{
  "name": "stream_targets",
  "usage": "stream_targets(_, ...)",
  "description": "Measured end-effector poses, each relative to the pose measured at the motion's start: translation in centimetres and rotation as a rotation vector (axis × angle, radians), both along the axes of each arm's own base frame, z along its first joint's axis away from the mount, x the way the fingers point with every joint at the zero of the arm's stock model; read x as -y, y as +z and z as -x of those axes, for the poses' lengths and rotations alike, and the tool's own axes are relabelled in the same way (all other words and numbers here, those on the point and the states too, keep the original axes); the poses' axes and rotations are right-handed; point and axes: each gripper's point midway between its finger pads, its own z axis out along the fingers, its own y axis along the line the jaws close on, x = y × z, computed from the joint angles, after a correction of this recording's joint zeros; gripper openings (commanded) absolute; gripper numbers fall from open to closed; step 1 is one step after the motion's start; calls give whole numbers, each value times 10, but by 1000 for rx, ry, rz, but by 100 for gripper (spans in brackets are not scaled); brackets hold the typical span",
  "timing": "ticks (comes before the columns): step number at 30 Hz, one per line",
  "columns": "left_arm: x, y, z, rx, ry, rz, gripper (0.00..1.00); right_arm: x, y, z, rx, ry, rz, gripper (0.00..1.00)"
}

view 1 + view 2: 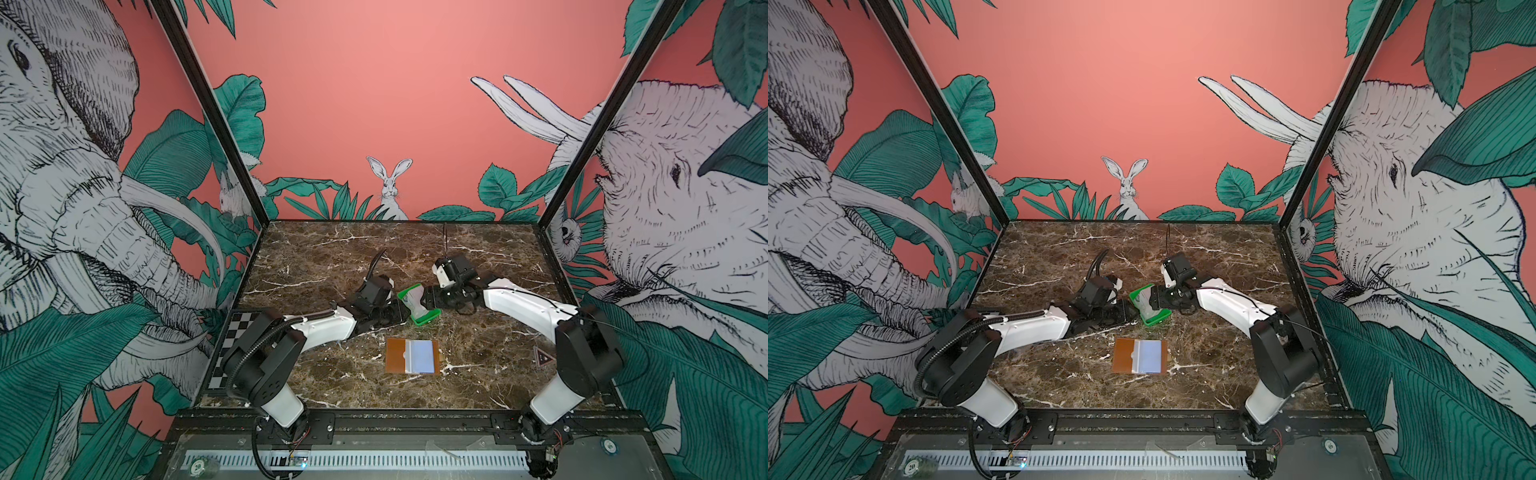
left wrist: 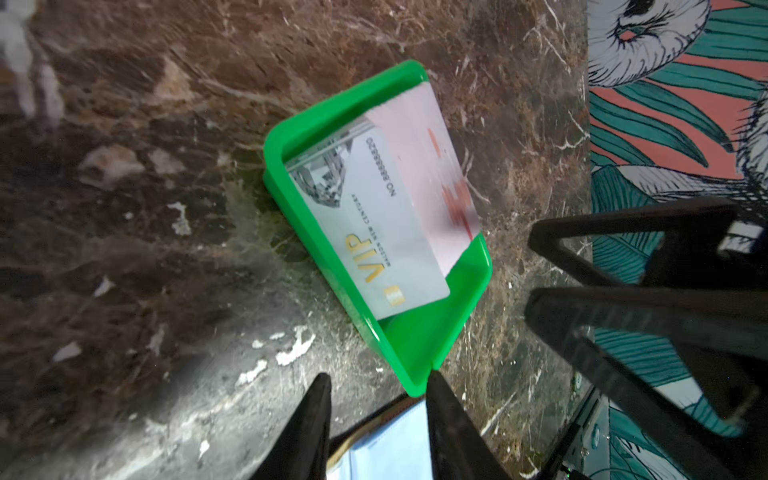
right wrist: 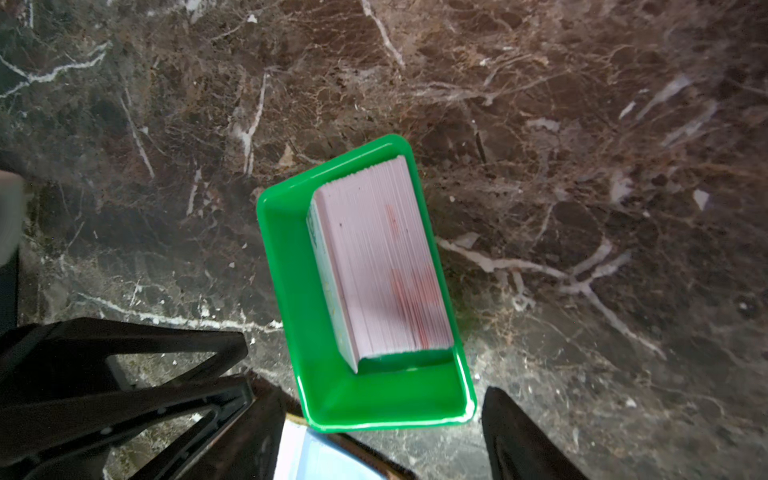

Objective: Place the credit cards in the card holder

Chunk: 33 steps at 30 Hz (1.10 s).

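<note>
Left pincer (image 2: 377, 374): jaws partly parted, nothing between them. Right pincer (image 3: 378, 386): jaws spread wide, nothing gripped.

The two pincers face each other across a green tray (image 1: 424, 321), which sits between them on the marble surface (image 1: 332, 257). One corner of the tray lies at a fingertip of the left pincer; contact cannot be confirmed. The tray's near end sits between the right pincer's fingers, with no visible touch.

The credit cards (image 3: 382, 257) stand on edge as a tilted stack inside the tray, and a VIP card (image 2: 374, 224) faces the left pincer.

The card holder (image 1: 395, 355) lies open and flat, apart from both pincers, on the side toward the arm bases. A pale blue card (image 1: 420, 355) shows at its clear sleeve.
</note>
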Motion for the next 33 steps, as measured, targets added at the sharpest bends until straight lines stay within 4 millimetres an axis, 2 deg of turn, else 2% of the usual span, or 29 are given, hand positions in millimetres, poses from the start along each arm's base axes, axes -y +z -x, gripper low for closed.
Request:
stream_targets(5, 10, -4, -14, -3, -5, -2, 39, -1, -13, -6, -38, 12, -16, 76)
stream_targets(13, 6, -19, -29, -39, 19, -17, 35, -9, -18, -7, -54, 24, -71, 72)
stream_targets(22, 9, -22, -32, -51, 10, -18, 29, -5, -38, 9, -102, 1, -91, 70)
stream_targets(33, 6, -27, -24, -82, -13, -51, 19, -5, -25, 30, -72, -11, -128, 70)
